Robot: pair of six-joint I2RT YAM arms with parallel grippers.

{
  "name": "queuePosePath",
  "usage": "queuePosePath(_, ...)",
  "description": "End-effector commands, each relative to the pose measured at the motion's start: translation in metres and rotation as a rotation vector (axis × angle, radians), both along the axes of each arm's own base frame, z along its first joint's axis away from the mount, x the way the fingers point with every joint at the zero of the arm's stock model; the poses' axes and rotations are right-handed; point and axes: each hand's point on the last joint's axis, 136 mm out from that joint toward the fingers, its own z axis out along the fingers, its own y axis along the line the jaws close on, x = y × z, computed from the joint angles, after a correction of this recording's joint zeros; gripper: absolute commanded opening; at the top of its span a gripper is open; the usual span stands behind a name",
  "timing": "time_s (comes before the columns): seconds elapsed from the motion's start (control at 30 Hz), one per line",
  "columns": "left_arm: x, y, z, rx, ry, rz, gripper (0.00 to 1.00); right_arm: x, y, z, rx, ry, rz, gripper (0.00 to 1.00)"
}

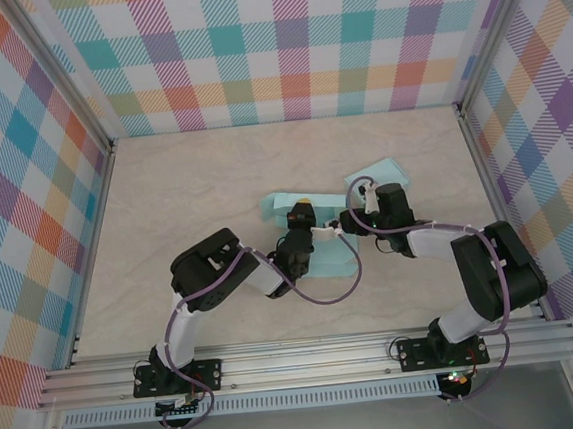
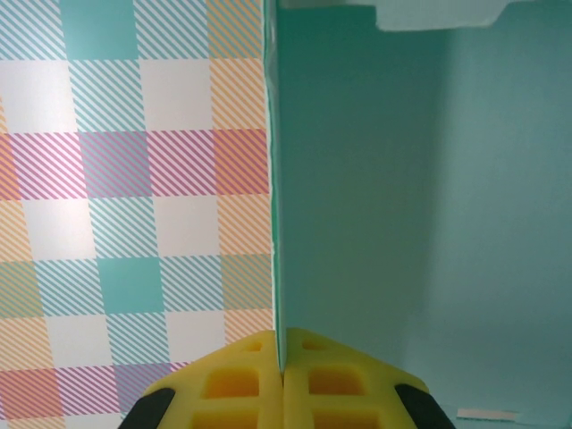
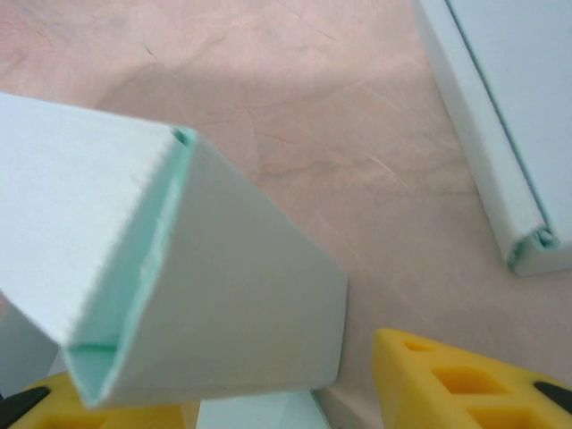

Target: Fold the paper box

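Left pincer (image 2: 283, 356) tight on paper box (image 2: 375, 223)

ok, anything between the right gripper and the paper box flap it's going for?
Nothing visible. The folded flap sits between the fingers of the right gripper, with a gap on one side. The left gripper is clamped on a box wall. The other paper piece lies apart on the table.

Robotics lab test cell: plaid-printed enclosure panels (image 1: 292, 43), aluminium extrusion frame (image 1: 309, 358), robot arms (image 1: 206, 272) bolted at tabletop (image 1: 193, 182) edge.
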Motion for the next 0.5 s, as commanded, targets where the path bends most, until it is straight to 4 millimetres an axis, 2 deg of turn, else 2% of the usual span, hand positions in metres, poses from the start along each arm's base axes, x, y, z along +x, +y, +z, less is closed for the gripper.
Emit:
queuePosePath(0.0, -0.016, -0.008, -0.037, 0.104, 0.107, -0.085, 0.01, 0.025, 0.002, 0.032, -0.001, -0.179, -0.018, 0.51)
queuePosePath(0.13, -0.017, -0.007, -0.034, 0.096, 0.114, -0.085, 0.01, 0.028, 0.003, 0.030, -0.013, -0.184, -0.028, 0.41)
queuePosePath(0.2, -0.016, -0.007, -0.030, 0.078, 0.109, -0.080, 0.02, 0.027, 0.002, 0.029, -0.031, -0.186, -0.036, 0.30)
queuePosePath(0.27, -0.016, -0.007, -0.022, 0.042, 0.108, -0.075, 0.04, 0.026, 0.001, 0.026, -0.056, -0.188, -0.046, 0.25)
queuePosePath(0.33, -0.016, -0.006, -0.013, -0.012, 0.113, -0.066, 0.10, 0.024, 0.001, 0.024, -0.078, -0.192, -0.050, 0.22)
queuePosePath(0.47, -0.019, -0.003, 0.012, -0.190, 0.164, -0.037, 0.42, 0.020, 0.002, 0.022, -0.123, -0.211, -0.051, 0.19)
